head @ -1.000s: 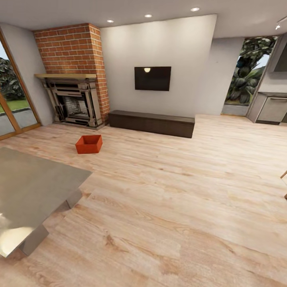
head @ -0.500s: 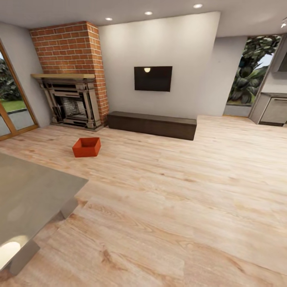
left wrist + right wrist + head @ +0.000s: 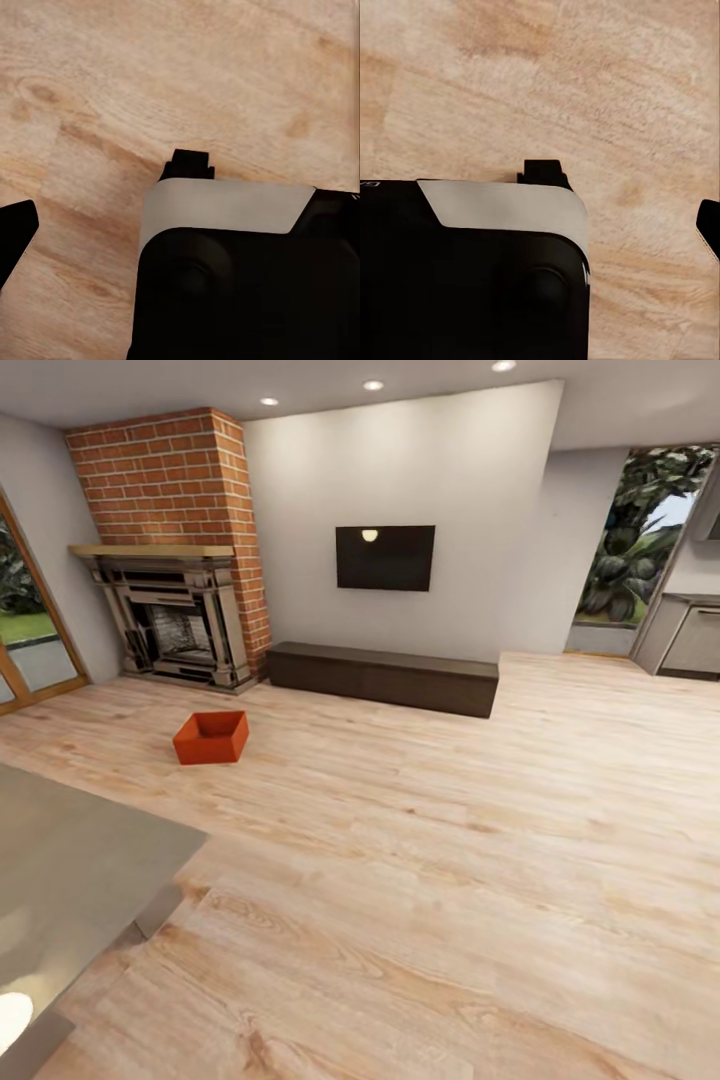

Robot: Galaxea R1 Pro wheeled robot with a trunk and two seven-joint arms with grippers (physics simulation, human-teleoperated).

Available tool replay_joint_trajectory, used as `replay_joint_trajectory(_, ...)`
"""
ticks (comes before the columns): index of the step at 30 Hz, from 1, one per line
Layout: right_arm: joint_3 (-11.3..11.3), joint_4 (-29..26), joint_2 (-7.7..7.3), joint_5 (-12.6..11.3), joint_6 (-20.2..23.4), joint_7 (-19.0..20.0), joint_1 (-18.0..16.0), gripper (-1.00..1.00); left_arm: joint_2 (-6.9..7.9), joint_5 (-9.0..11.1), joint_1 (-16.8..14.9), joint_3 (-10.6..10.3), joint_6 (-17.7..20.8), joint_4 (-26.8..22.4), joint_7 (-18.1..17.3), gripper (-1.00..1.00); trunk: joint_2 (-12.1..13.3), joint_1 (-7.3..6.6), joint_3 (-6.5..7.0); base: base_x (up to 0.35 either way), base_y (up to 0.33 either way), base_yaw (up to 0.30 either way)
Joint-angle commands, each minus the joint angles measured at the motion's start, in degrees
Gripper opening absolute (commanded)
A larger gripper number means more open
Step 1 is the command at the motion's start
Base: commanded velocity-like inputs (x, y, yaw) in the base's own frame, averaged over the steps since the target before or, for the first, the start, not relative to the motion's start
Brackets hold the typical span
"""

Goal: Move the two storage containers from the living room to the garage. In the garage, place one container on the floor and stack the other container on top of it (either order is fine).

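Container: one orange-red storage container [image 3: 211,737] sits on the wood-plank floor [image 3: 450,880], in front of the brick fireplace [image 3: 180,610], well apart from you.
Second container: you'll have to look for it.
Handling: open, thin-walled, likely light and stiff; walls may flex. I'd take opposite rims, one hand each.
Left gripper [image 3: 105,202]: over bare planks; I can't tell you how wide the fingers stand.
Right gripper [image 3: 622,202]: same, spread unclear.
Writing: none readable; TV [image 3: 385,558] beside the fireplace is blank.
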Motion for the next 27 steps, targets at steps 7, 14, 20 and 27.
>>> replay_joint_trajectory(7, 0.4, 0.18, 0.05, -0.45, -0.28, 0.0, -0.06, 1.0, -0.01, 0.58, -0.03, -0.23, 0.14, -0.04, 0.16, 1.0, -0.02, 0.03, -0.05, 0.324, 0.0, 0.0)
replay_joint_trajectory(14, 0.37, 0.18, 0.05, -0.45, -0.35, 0.0, -0.06, 1.0, -0.01, 0.58, -0.03, -0.23, 0.11, -0.04, 0.16, 1.0, -0.02, 0.03, -0.05, 0.324, 0.0, 0.0)
replay_joint_trajectory(20, 0.36, 0.18, 0.05, -0.45, -0.53, 0.0, -0.06, 1.0, -0.01, 0.58, -0.03, -0.23, 0.11, -0.04, 0.16, 1.0, -0.02, 0.03, -0.05, 0.324, 0.0, -0.022)
replay_joint_trajectory(27, 0.36, 0.18, 0.05, -0.45, -0.55, 0.0, -0.06, 1.0, -0.01, 0.58, -0.03, -0.23, 0.11, -0.04, 0.16, 1.0, -0.02, 0.03, -0.05, 0.324, 0.0, -0.201)
